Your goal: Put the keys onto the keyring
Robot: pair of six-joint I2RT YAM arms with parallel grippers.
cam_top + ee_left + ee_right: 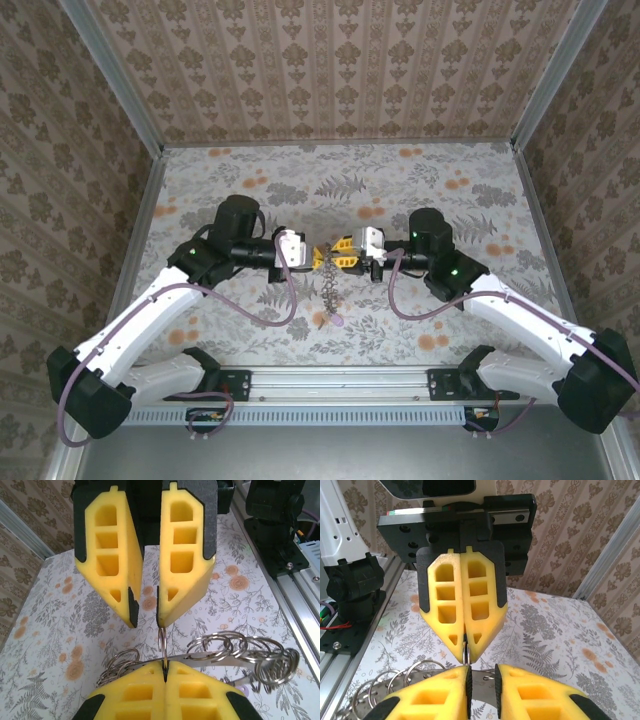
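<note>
Viewing from the top external camera: the left gripper point(322, 258) and the right gripper point(340, 256) meet tip to tip above the flower-printed table point(220, 170). The keyring, a chain of linked silver metal split rings point(328, 288), hangs from between them. The keys, a small pale purple piece with little else resolvable point(338, 320), lie at its lower end. Risk, as judged: the whole chain depends on one thin pinch, so a tug or twist from the right gripper could pull it free and drop everything. The springy coil might also close before a key is threaded. Left wrist view: the left gripper's yellow fingers point(130, 690) are pressed fully together on the edge of one small silver ring point(162, 641), which stands upright, and the rest of the chain fans off to one side. Right wrist view: the right gripper's jaws stand a narrow gap apart just beside that ring, and I cannot make out anything gripped between them.
</note>
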